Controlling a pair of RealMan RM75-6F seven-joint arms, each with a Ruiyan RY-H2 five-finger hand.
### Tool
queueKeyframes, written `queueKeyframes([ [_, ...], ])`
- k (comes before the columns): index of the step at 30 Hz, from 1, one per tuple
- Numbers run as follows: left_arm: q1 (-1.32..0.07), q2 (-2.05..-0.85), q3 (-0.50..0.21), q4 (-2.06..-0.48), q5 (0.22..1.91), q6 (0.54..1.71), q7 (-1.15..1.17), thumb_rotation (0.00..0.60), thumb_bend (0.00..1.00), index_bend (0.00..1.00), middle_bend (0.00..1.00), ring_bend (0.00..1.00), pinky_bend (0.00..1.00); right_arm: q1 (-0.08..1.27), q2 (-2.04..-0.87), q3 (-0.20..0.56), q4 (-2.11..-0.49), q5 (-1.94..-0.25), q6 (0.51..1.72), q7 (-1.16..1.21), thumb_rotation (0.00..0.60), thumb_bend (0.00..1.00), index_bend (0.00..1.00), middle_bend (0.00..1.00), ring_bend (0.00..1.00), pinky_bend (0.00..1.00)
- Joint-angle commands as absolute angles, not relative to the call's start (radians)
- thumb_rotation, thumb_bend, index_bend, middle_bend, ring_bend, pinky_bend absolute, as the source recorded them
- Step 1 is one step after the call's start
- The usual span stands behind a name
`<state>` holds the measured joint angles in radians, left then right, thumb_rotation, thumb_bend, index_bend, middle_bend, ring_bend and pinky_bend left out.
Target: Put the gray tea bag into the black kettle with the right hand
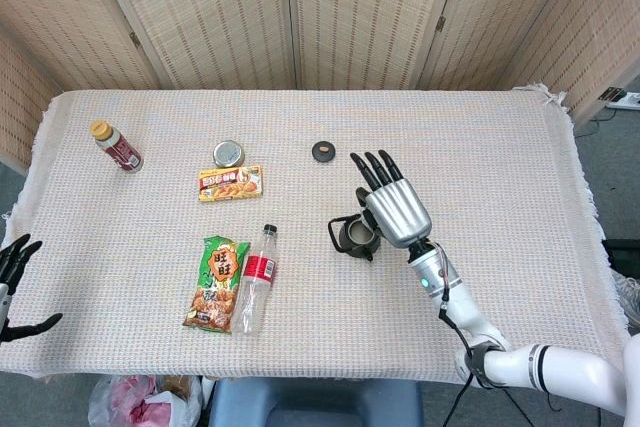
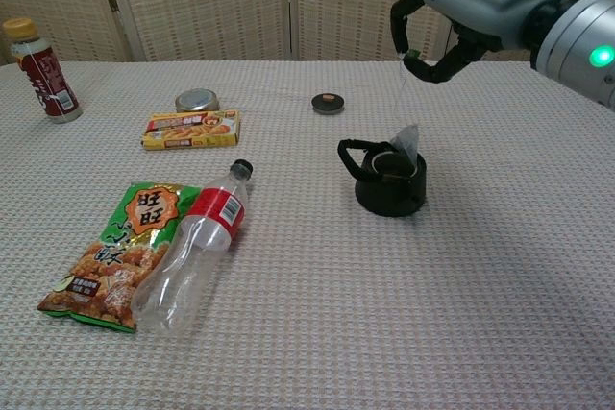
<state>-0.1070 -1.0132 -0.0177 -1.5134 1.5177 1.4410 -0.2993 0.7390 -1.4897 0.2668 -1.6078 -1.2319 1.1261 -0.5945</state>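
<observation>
The black kettle (image 2: 387,180) stands open at mid table, also seen in the head view as the kettle (image 1: 355,236). The gray tea bag (image 2: 407,140) hangs on a thin string at the kettle's far right rim, its lower end at the opening. My right hand (image 2: 452,12) is above the kettle and pinches the top of the string; in the head view this right hand (image 1: 392,205) covers the kettle's right side and hides the bag. My left hand (image 1: 14,285) is at the table's near left edge, fingers spread, holding nothing.
The kettle's small lid (image 2: 328,102) lies behind the kettle. A clear bottle (image 2: 192,242) and a green snack bag (image 2: 123,252) lie to the left. A yellow box (image 2: 191,128), a tin (image 2: 196,99) and a brown bottle (image 2: 40,70) are at the far left.
</observation>
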Motion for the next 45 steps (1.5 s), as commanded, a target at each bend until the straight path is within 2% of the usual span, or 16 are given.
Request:
queueKeyframes([
  [1, -0.107, -1.011, -0.019, -1.509, 1.515, 1.44, -0.309, 0.6, 0.12, 0.0, 0.0, 0.0, 0.11, 0.751, -1.498, 0.271, -1.607, -1.229, 1.124, -0.6, 0.6, 0.4, 0.58, 0.03, 0.0, 0.0],
  [16, -0.1, -1.008, -0.024, -1.491, 1.503, 1.442, -0.342, 0.6, 0.12, 0.0, 0.0, 0.0, 0.11, 0.793, -1.52, 0.284, -1.621, -1.223, 1.135, -0.628, 0.6, 0.4, 0.58, 0.03, 0.0, 0.0],
  [25, -0.102, -1.01, -0.024, -1.492, 1.507, 1.441, -0.338, 0.6, 0.12, 0.0, 0.0, 0.0, 0.11, 0.787, -1.517, 0.255, -1.615, -1.226, 1.147, -0.645, 0.6, 0.4, 0.58, 0.03, 0.0, 0.0],
  [36, -0.108, -1.014, -0.021, -1.503, 1.514, 1.433, -0.306, 0.6, 0.12, 0.0, 0.0, 0.0, 0.11, 0.673, -1.467, 0.13, -1.668, -1.333, 1.245, -0.588, 0.6, 0.4, 0.58, 0.03, 0.0, 0.0],
  [40, -0.107, -1.016, -0.022, -1.51, 1.516, 1.438, -0.291, 0.6, 0.12, 0.0, 0.0, 0.0, 0.11, 0.625, -1.464, 0.067, -1.644, -1.365, 1.257, -0.558, 0.6, 0.39, 0.58, 0.03, 0.0, 0.0],
  [45, -0.106, -1.019, -0.02, -1.518, 1.52, 1.442, -0.272, 0.6, 0.12, 0.0, 0.0, 0.0, 0.11, 0.592, -1.482, 0.027, -1.585, -1.38, 1.252, -0.551, 0.6, 0.37, 0.58, 0.03, 0.0, 0.0],
])
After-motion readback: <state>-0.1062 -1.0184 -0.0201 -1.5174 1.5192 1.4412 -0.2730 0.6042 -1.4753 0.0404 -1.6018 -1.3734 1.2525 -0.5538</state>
